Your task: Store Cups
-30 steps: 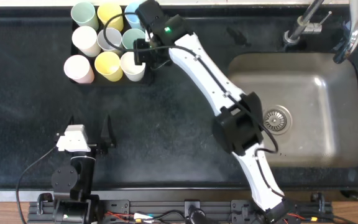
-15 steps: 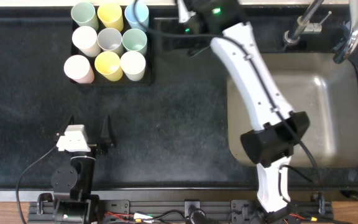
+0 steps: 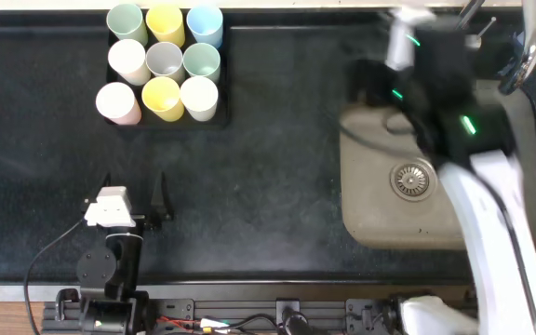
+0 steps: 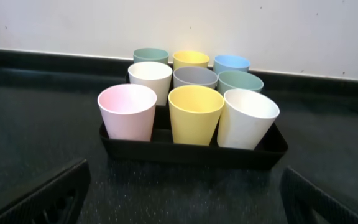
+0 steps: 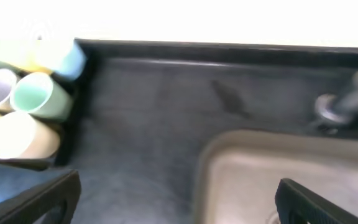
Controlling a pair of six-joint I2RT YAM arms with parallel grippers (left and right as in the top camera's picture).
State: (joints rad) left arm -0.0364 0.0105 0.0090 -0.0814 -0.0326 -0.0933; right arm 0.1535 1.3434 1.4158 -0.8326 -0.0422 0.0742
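A black tray (image 3: 223,104) at the counter's back left holds several upright cups in three rows, with a pink cup (image 3: 117,102), a yellow cup (image 3: 162,98) and a white cup (image 3: 199,97) in the front row. The left wrist view faces the same tray (image 4: 191,152) from the front. My left gripper (image 3: 135,191) rests open and empty near the front edge, well short of the tray. Far to the right of the tray, my right gripper (image 3: 372,84) hangs blurred over the sink's back left corner. Its fingers are spread wide and hold nothing.
A steel sink (image 3: 370,219) is set into the dark counter at the right, with a faucet (image 3: 454,39) behind it. A wide stretch of bare counter (image 3: 277,140) lies between tray and sink. The right wrist view takes in the tray's edge (image 5: 73,134) and the sink rim (image 5: 229,146).
My right arm has swung away from the white cup at the tray's front right corner, rightward to above the sink. The left arm and the cups have stayed put.
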